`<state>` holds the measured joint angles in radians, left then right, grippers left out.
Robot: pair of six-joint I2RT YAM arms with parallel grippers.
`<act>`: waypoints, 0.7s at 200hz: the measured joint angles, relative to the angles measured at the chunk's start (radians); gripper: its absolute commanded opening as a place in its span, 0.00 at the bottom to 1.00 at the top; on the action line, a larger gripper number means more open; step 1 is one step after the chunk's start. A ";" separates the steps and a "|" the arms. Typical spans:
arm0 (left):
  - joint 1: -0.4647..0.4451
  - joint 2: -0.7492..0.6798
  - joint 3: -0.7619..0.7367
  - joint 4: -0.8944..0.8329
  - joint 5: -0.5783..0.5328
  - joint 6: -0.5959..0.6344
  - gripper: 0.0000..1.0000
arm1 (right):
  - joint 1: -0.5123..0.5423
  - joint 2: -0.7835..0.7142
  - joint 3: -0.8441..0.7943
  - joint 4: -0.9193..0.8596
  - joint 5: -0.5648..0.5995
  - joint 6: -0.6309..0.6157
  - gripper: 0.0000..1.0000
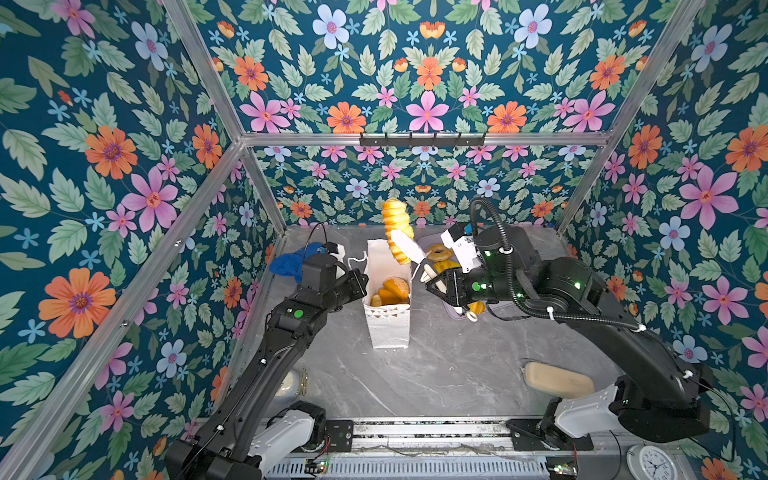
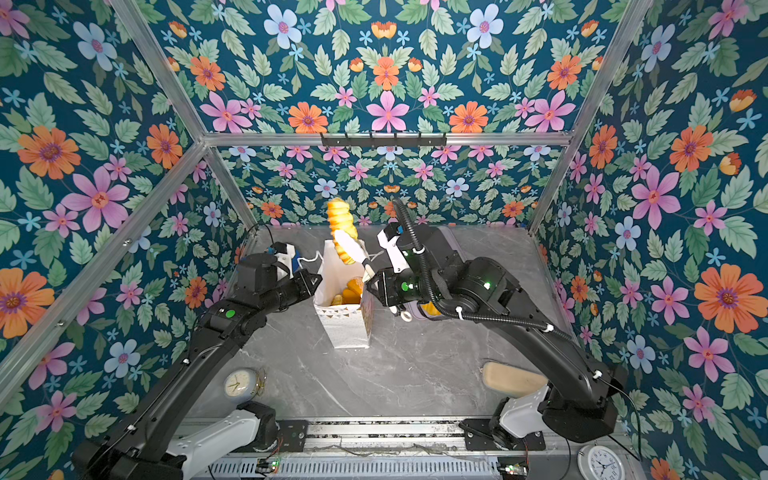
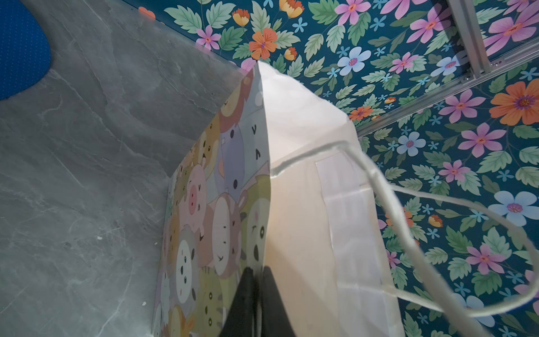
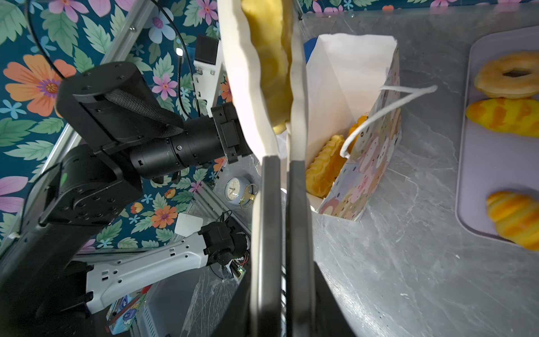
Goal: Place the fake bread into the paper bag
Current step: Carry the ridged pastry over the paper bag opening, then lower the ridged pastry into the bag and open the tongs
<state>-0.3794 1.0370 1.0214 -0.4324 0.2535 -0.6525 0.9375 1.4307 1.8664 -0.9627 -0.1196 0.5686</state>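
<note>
While the right gripper (image 1: pixel 402 246) is clenching a pair of tongs that hold a long, ridged, golden-yellow toy loaf (image 1: pixel 394 216) by its lower part, the loaf is pointing steeply upward in the air above the open mouth of a tall, narrow white paper bag (image 1: pixel 390 328) with cartoon animals printed on its broad sides. The white tips of the tongs are pressing on both flanks of the loaf. The bag is standing upright on the grey marble-patterned surface (image 1: pixel 436 374).

The left gripper (image 3: pixel 256 274) is reaching in from the bag's left side. Its black fingers are pinched shut on the bag's left wall near the rim. A white cord handle (image 3: pixel 408 221) is looping loose beside that grip, and another handle (image 4: pixel 390 102) is drooping over the bag's right wall.

Inside the bag, several glossy orange-yellow toy breads (image 1: pixel 395 289) are lying at the bottom.

Near the bag's right side but apart from it, a flat lilac tray (image 4: pixel 478 175) is carrying a tan ring bagel (image 4: pixel 510 76), a yellow loaf with orange stripes (image 4: pixel 504 116) and a striped croissant-shaped pastry (image 4: pixel 516 217).

A crumpled blue cloth (image 1: pixel 291 262) is lying beyond the bag's left side. A matte pale-beige oblong (image 1: pixel 559 380) is resting well apart from the bag, toward the front right.
</note>
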 measured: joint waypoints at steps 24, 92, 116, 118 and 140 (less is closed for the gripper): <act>0.000 -0.001 -0.002 0.002 0.000 -0.001 0.10 | 0.014 0.024 -0.023 0.004 0.006 0.004 0.21; 0.000 -0.003 -0.002 0.005 0.000 -0.003 0.10 | 0.016 0.055 -0.096 0.029 0.024 0.035 0.22; 0.000 -0.003 -0.002 0.005 0.000 -0.003 0.10 | 0.017 0.063 -0.129 0.041 0.021 0.042 0.22; 0.000 -0.003 -0.002 0.005 0.000 -0.003 0.10 | 0.017 0.063 -0.131 0.041 0.021 0.043 0.22; 0.000 -0.004 -0.002 0.005 0.000 -0.003 0.10 | 0.018 0.062 -0.154 0.045 0.021 0.053 0.23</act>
<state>-0.3794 1.0332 1.0195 -0.4271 0.2531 -0.6556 0.9550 1.4929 1.7119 -0.9176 -0.0990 0.6216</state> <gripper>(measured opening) 0.100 0.267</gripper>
